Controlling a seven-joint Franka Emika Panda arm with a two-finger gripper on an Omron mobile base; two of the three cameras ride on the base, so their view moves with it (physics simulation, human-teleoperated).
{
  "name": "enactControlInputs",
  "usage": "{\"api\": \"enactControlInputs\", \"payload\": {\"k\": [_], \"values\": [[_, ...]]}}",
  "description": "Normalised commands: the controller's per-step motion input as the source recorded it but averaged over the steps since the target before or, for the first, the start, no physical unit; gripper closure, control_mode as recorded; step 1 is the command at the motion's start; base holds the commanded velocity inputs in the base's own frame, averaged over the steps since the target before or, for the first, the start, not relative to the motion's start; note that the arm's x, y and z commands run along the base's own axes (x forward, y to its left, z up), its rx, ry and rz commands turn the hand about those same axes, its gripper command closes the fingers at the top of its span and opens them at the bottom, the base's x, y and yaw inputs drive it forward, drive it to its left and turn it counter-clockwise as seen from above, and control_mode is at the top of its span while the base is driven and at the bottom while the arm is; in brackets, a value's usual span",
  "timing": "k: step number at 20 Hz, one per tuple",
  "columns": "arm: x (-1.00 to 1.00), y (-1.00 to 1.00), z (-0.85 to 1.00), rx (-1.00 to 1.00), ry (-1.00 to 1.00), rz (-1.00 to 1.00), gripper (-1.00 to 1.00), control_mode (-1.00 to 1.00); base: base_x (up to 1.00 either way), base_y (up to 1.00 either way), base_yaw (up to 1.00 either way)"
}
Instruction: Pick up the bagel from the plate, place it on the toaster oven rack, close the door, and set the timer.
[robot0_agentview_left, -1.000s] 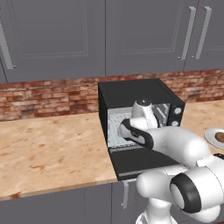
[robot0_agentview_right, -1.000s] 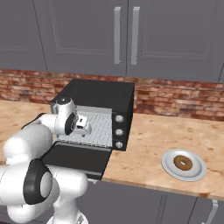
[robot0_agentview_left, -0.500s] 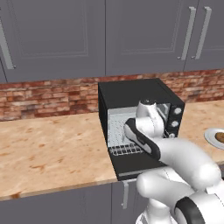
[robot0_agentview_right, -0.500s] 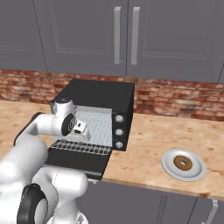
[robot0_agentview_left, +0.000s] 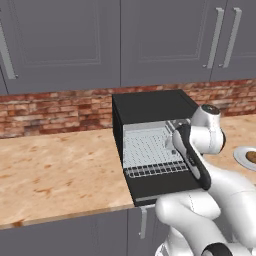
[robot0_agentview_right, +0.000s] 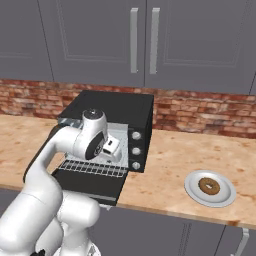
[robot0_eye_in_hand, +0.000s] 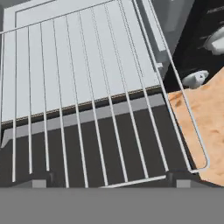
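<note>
The bagel, a small brown ring, lies on the pale round plate on the counter, right of the oven. The black toaster oven stands with its door folded down flat. The silver wire rack sticks out over the door. In the hand view, the rack runs across the picture with the dark door under it. My gripper hangs just above the rack's right side, far left of the plate. It is open, with nothing between its fingertips.
Three silver knobs sit on the oven's right front panel. The wooden counter stretches left of the oven and right toward the plate. A brick backsplash and grey wall cabinets stand behind. My own arm blocks the oven's right side.
The rack has come forward out of the oven over the open door. My hand has shifted a little right and the elbow has swung down. The gripper stays open.
</note>
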Motion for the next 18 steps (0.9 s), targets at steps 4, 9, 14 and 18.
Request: {"api": "enactControlInputs", "payload": {"k": [4,9,14,18], "values": [[0.02,-1.00,0.44,0.03,0.00,-0.15,-1.00,-1.00,0.00,0.00,0.00],[0.09,-1.00,0.19,0.00,0.01,-0.16,-1.00,-1.00,0.00,0.00,0.00],[0.02,-1.00,-0.12,-0.02,0.09,-0.15,-1.00,-1.00,0.00,0.00,0.00],[0.01,-1.00,-0.22,-0.07,0.10,-0.14,-1.00,-1.00,0.00,0.00,0.00]]}}
